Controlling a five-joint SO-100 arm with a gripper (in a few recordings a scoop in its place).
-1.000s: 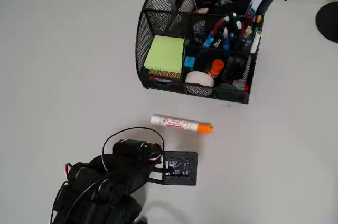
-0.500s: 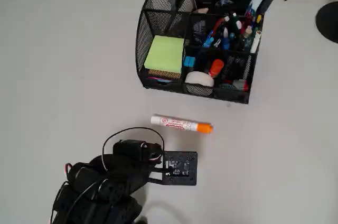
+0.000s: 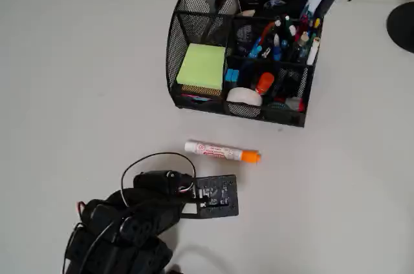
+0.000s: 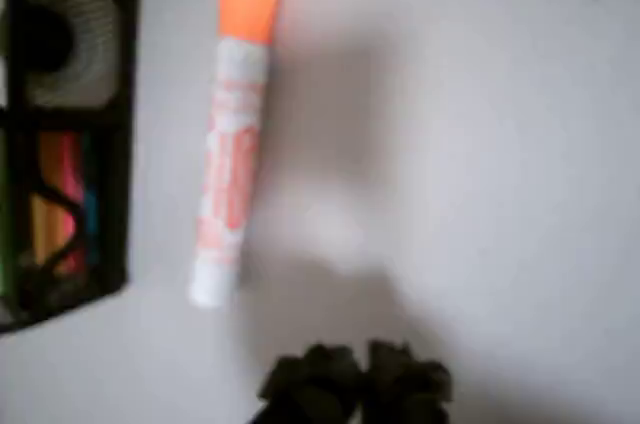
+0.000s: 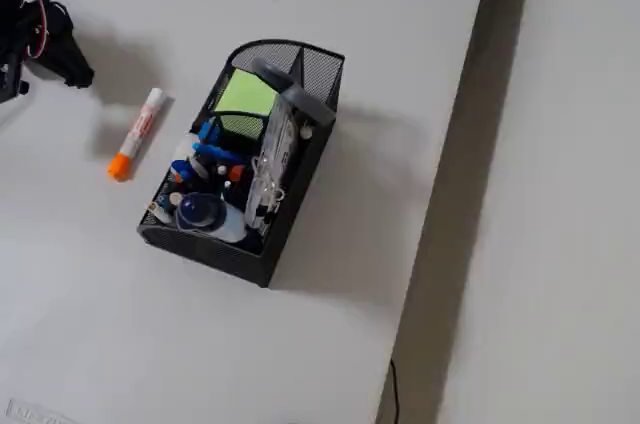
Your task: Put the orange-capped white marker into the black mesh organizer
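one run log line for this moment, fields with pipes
phase: approach | claw: looks shut, holds nothing | orange-capped white marker: flat on table, untouched | black mesh organizer: beyond the marker from the arm

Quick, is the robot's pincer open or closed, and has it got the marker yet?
Pincer: looks closed, holding nothing. The orange-capped white marker lies loose on the table.

Counted: one orange-capped white marker (image 3: 222, 152), one black mesh organizer (image 3: 240, 59), one green sticky-note pad (image 3: 202, 67), one gripper (image 4: 355, 376); pens too crowded to count.
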